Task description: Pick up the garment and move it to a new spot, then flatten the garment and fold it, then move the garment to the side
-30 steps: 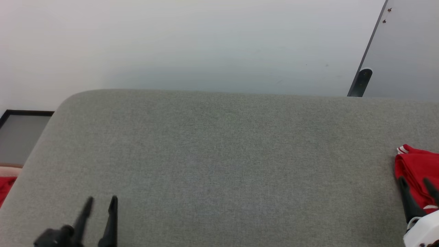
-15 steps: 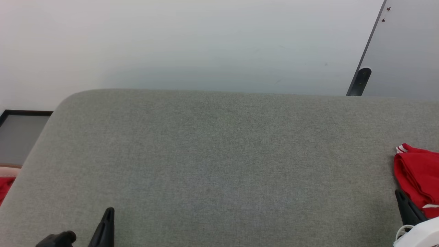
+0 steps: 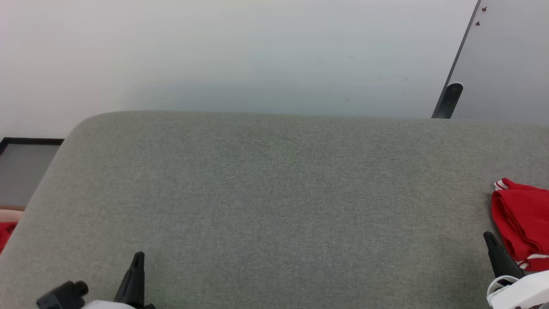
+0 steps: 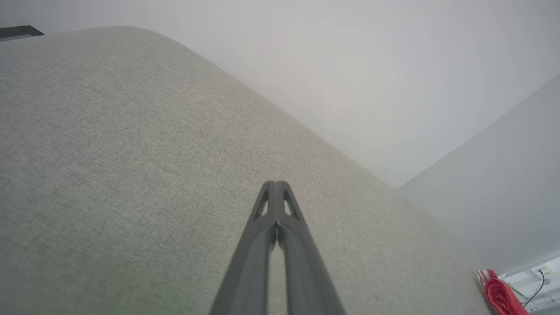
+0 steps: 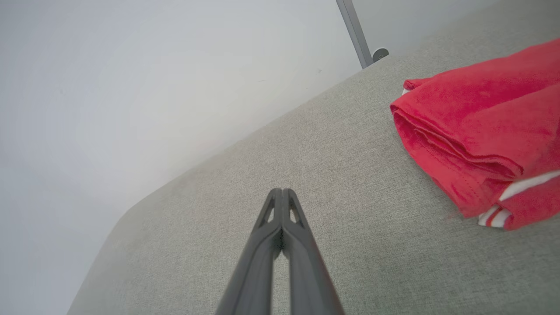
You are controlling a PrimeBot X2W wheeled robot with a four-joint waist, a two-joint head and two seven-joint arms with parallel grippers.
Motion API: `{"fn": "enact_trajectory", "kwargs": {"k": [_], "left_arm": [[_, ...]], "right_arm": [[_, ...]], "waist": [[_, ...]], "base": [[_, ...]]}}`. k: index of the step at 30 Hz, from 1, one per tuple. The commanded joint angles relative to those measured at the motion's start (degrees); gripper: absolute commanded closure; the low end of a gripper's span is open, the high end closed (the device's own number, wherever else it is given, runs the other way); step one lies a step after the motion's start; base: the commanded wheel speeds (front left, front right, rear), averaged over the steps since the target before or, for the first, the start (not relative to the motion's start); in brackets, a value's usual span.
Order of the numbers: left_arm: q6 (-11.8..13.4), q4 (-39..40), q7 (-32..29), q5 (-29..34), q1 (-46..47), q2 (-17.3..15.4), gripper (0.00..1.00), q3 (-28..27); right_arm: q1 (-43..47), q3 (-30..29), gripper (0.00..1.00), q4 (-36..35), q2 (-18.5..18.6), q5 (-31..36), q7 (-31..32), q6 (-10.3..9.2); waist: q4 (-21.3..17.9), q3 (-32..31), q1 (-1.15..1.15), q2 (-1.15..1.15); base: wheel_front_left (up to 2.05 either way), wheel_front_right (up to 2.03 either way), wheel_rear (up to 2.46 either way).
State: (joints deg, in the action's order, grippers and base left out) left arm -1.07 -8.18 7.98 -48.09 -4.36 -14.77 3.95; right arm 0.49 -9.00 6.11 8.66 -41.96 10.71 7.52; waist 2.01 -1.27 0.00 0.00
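The garment (image 3: 521, 219) lies folded in red layers with white stripe trim at the right edge of the grey cushioned surface (image 3: 274, 206); it also shows large at the right of the right wrist view (image 5: 481, 131) and tiny at the lower right of the left wrist view (image 4: 498, 295). My right gripper (image 3: 489, 237) is shut and empty, just left of the garment and apart from it; its closed tips (image 5: 282, 192) hover over bare fabric. My left gripper (image 3: 138, 256) is shut with nothing in it at the lower left, tips together (image 4: 275, 184).
A pale wall rises behind the surface. A dark-edged grey panel (image 3: 497, 64) leans at the back right, with a dark bracket (image 3: 448, 101) at its foot. A black-framed panel (image 3: 25, 167) and a bit of red (image 3: 5, 234) lie past the left edge.
Both grippers closed from open. The right gripper drew back off the garment to its left. The left gripper stayed low in the view.
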Motion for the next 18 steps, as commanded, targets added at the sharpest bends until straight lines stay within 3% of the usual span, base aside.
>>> {"fn": "enact_trajectory", "kwargs": {"k": [1,18], "left_arm": [[-0.52,0.35,-0.67,-2.38,1.80,0.02,1.00,-0.93],[-1.93,-1.00,-3.87,-12.26,3.96,2.71,1.00,-3.12]], "right_arm": [[-1.92,-0.03,1.00,-0.35,0.10,-2.67,-0.43,-0.01],[-3.19,0.59,1.00,1.54,-1.24,-13.84,-1.37,-0.02]], "waist": [[-0.05,0.03,0.00,0.00],[-0.37,0.27,0.00,0.00]], "base": [[0.00,0.00,0.00],[0.00,0.00,0.00]]}}
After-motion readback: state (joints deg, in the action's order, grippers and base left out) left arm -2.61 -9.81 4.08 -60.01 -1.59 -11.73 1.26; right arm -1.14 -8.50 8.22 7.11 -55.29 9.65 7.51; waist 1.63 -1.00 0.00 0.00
